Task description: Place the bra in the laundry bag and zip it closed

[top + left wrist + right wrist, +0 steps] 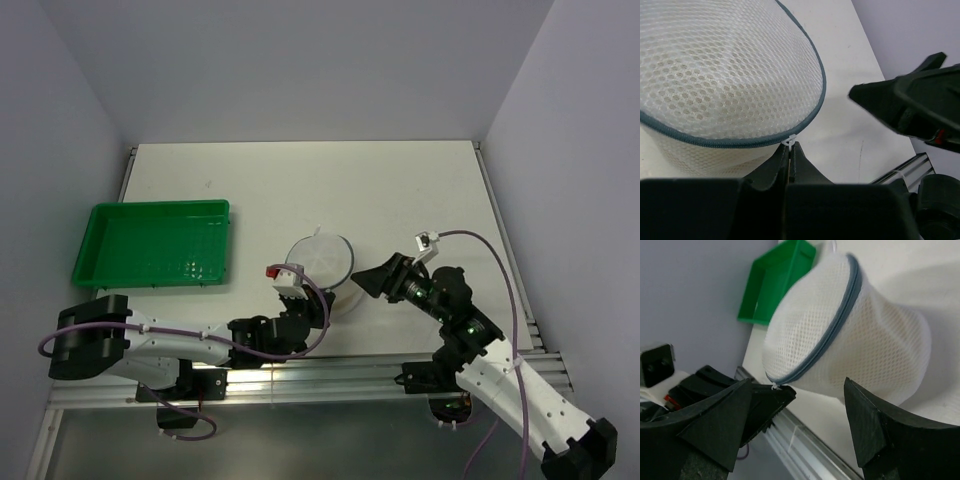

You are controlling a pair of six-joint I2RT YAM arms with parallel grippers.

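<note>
At centre frame, the left hand (790, 151) gripped the laundry bag's (725, 75) zipper pull (789, 141), right hand (370, 281) open alongside; zipping looked nearly finished, one last tug seemingly due.

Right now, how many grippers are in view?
2. The left gripper is shut on the zipper pull of the laundry bag; the right gripper is open beside it.

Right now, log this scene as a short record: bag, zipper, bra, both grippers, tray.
laundry bag: between the two grippers
zipper: visible stretch closed
zipper pull: pinched by left gripper
right gripper: open, at the bag's right side
bra: not visible outside the bag
green tray: left of the bag, apart from it
</note>
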